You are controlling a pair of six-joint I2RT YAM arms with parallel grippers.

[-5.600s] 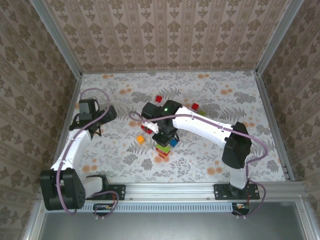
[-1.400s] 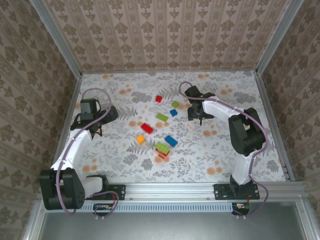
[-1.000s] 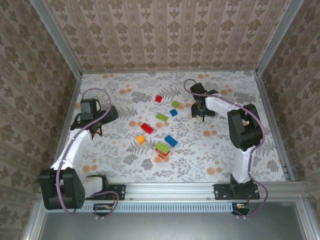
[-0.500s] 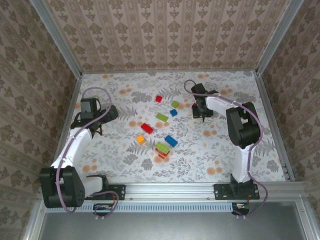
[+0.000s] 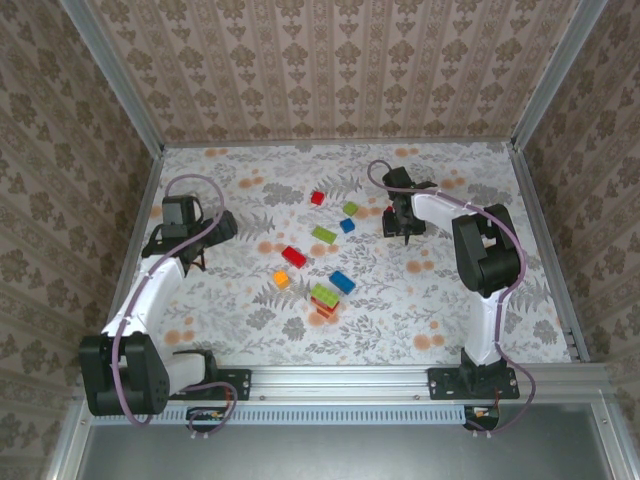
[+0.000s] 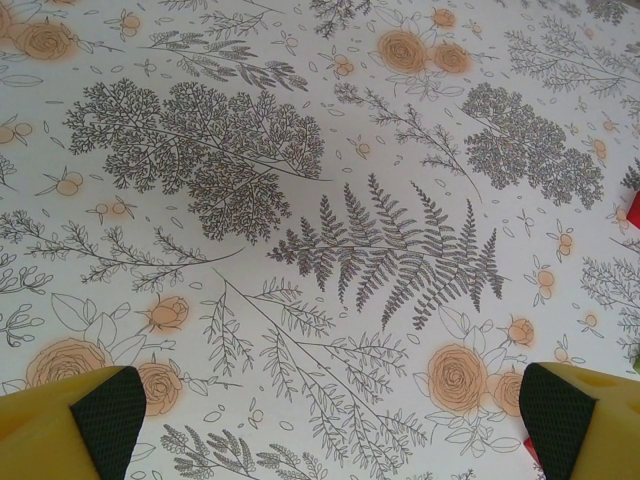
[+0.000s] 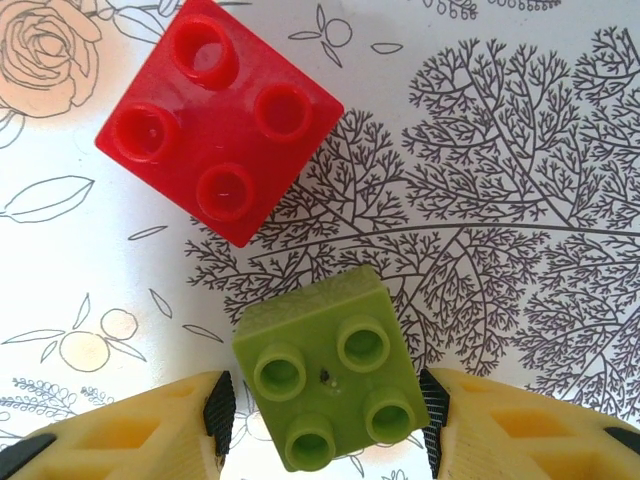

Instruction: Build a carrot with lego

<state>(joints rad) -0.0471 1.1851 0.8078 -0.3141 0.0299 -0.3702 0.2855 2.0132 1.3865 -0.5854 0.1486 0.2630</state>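
The right claw (image 7: 325,415) straddles a green square brick (image 7: 330,385), with one pad on each side of it. A red square brick (image 7: 220,115) lies just ahead of the claw. The left claw (image 6: 325,415) is wide open and holds nothing.

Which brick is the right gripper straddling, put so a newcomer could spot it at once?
On the floral table, look toward the far right, where the right gripper points down. Between its yellow fingers lies a square four-stud brick. It is olive green, unlike the red square brick just beyond it.
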